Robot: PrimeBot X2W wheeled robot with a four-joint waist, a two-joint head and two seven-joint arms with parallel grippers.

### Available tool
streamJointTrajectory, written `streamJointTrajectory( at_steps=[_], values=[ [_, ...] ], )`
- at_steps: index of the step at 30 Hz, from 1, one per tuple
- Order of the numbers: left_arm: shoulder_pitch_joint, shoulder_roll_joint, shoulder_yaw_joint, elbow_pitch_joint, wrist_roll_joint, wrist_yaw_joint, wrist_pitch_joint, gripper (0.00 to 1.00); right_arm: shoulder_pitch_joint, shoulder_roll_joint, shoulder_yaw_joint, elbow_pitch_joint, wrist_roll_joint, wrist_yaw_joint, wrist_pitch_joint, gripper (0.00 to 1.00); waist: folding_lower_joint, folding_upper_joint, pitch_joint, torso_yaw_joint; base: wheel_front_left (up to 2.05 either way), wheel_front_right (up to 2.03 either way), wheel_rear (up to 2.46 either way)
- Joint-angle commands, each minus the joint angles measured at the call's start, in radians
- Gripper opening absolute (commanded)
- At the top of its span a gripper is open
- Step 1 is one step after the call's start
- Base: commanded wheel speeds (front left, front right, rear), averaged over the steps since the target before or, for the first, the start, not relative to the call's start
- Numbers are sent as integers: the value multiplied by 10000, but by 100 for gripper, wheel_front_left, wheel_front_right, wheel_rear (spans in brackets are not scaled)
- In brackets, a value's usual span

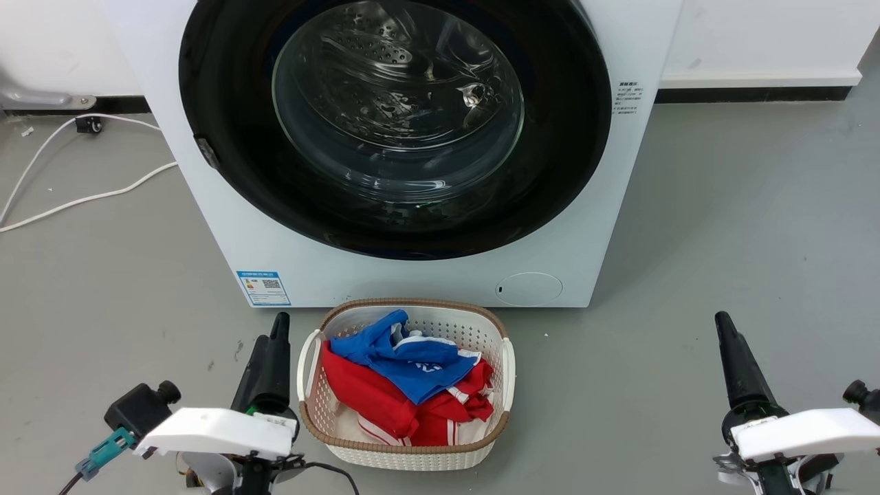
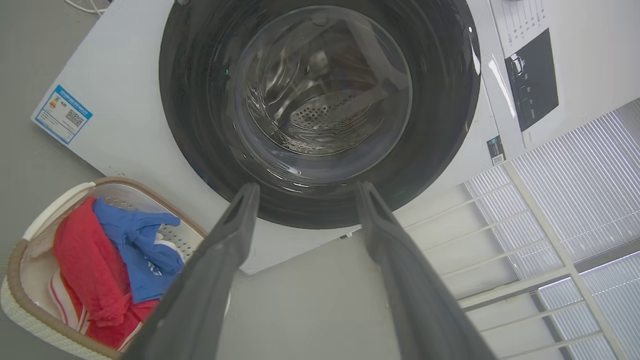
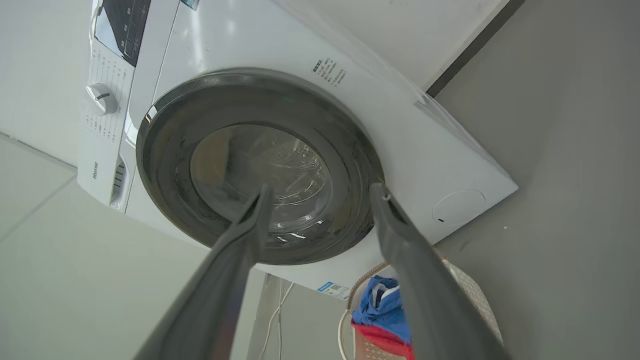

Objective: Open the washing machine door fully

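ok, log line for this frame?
washing machine door: shut | left pincer: open, empty, off door | right pincer: open, empty, off door | laundry basket: in front of washing machine

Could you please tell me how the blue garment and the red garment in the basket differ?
The blue garment lies on top, while the red garment lies underneath it. The blue garment sits toward the basket's far end, whereas the red garment reaches closer to the robot. Both are crumpled, show some white trim and lie inside the white basket.
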Motion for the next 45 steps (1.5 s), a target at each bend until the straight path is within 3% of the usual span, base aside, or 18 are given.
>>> streamJointTrajectory(
  at_steps=[1,11,22,45],
  values=[
    [-128,31,-72,-123,549,42,-122,100,-88,-63,-45,-211,-652,10,-64,100,0,0,-2,7,0,0,0],
    [-223,116,-404,-34,2988,304,-443,100,44,-10,-76,-521,-3103,13,18,100,0,0,-22,22,0,0,0],
    [-390,529,-978,-86,5121,683,-761,100,263,15,-11,-1002,-5041,15,227,100,0,0,-9,27,0,0,0],
    [-577,937,-1801,372,7255,1187,-1309,100,554,17,34,-1478,-7795,20,356,100,0,0,0,38,0,0,0]
  ],
)
